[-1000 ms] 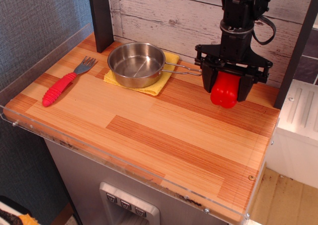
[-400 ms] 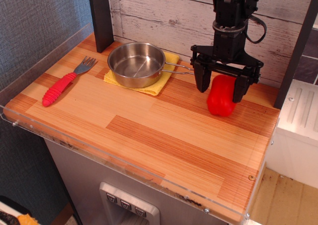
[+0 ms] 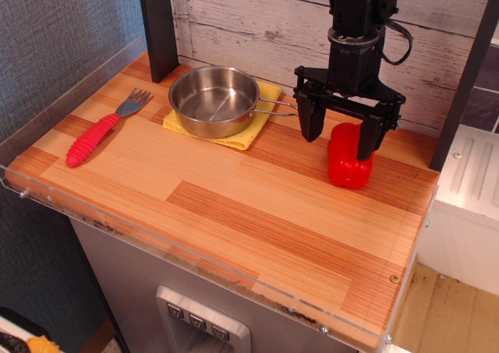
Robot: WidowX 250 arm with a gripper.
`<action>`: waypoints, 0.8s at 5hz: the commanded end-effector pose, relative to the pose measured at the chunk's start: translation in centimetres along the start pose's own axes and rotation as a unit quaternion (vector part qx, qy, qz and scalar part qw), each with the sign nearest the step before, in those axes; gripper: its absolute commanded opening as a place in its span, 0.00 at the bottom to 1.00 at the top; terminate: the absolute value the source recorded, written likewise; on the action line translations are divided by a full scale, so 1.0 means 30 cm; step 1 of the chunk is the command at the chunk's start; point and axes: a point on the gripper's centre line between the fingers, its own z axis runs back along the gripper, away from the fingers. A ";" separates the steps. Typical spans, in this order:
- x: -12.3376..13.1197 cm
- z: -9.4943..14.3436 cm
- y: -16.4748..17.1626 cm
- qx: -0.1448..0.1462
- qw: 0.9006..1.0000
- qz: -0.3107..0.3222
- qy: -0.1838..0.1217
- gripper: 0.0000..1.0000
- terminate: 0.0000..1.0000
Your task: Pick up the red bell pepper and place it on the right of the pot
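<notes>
Now that my claw (image 3: pixel 338 132) has spread its fingers wide and let go, the red bell pepper (image 3: pixel 349 156) lies on the wooden counter (image 3: pixel 257 205) to the right of the pot (image 3: pixel 214 100), well apart from the bowl and just past the tip of its thin wire handle (image 3: pixel 281 108). The pepper rests on its side under its own weight; the right finger (image 3: pixel 367 138) overlaps its upper edge in this view, and I cannot tell whether it touches the skin. The left finger stands clear of it, with bare wood showing between.

Compared with a second ago, when I clasped the pepper between closed fingers and held it above the board, the grip is released and the load has gone down to the surface. Compared with the view shortly before now, the pepper has settled on its side, and my claw has shifted a little toward the pot. The pot stays on its yellow cloth (image 3: pixel 251 135), and the fork (image 3: pixel 104 128) with the red handle lies unmoved at the far left.

I judge the placement met: the pepper sits on the correct side of the pot. What remains, as I read it, is only a straight lift away, kept clear of the pepper so the near finger does not nudge it.
</notes>
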 end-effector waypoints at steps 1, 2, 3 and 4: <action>-0.093 0.338 0.130 0.050 0.993 0.021 -0.108 1.00 0.00; -0.160 0.347 0.189 0.059 0.991 0.028 -0.120 1.00 0.00; -0.196 0.332 0.230 0.073 0.991 0.023 -0.114 1.00 0.00; -0.197 0.310 0.246 0.063 0.992 0.013 -0.105 1.00 0.00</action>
